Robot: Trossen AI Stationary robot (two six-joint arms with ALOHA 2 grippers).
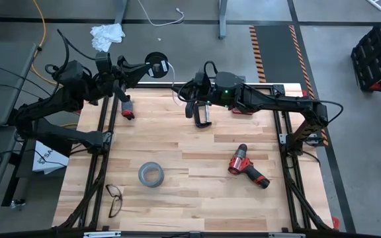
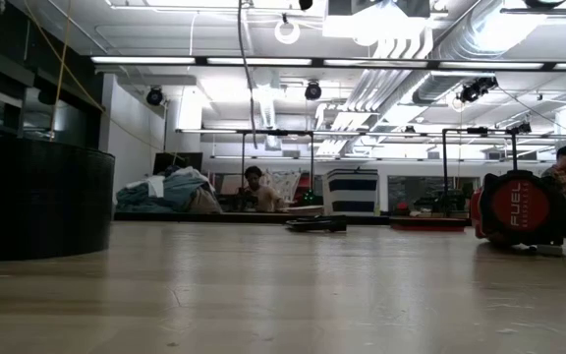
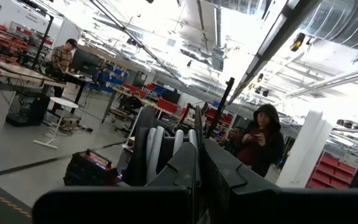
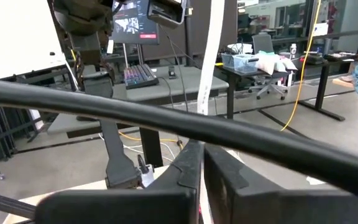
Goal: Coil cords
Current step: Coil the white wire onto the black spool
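The cords (image 1: 174, 92), a thin white cable on a black disc (image 1: 155, 67), hang in the air at the table's (image 1: 197, 172) far edge. The left gripper (image 1: 148, 68) pinches the disc; the right gripper (image 1: 189, 92), fingers pressed together, seems to nip the cable. Pulling apart could yank the cable free.

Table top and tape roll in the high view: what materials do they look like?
Table top: looks like wood, pale planks with visible seams and grain, matte to satin finish, inside a dark metal-looking frame. Tape roll: grey ring with an open core, dull surface; probably cloth or duct tape, but the look leaves that open.
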